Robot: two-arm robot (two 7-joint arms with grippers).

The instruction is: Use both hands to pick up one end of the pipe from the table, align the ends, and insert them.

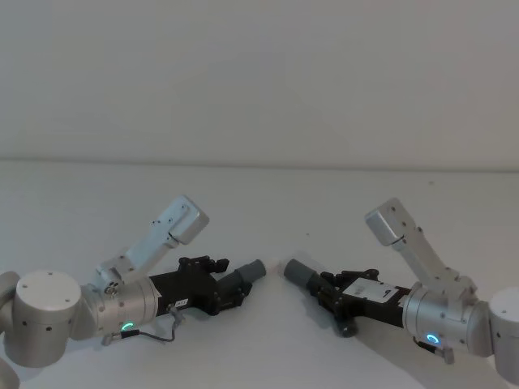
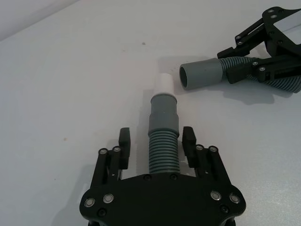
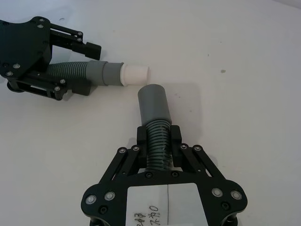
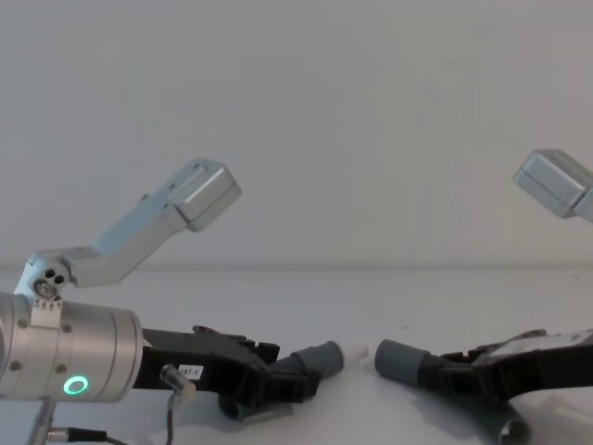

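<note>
**Two hose ends close together, not yet joined**

On the near half of the table, well clear of its far edge and about midway between its side edges, two dark-grey ribbed hose pieces are pointed towards each other. In the head view the left gripper and the right gripper are seen lying low and angled inward. A hose end sticks out ahead of each, with a bare strip of table between the ends.

Finer detail is given by the wrist views. In the left wrist view the short hose is seen running between fingers spread wider than it, with a gap on one side. Its smooth grey collar ends in a white tip. In the right wrist view the long hose is pinched on its ribs by the right gripper, and its smooth cuff stands clear ahead. There the tip is shown just beside the cuff's open mouth, the two axes crossed rather than in line. In the chest view both ends are seen side-on at much the same height, a small gap between them.
</note>
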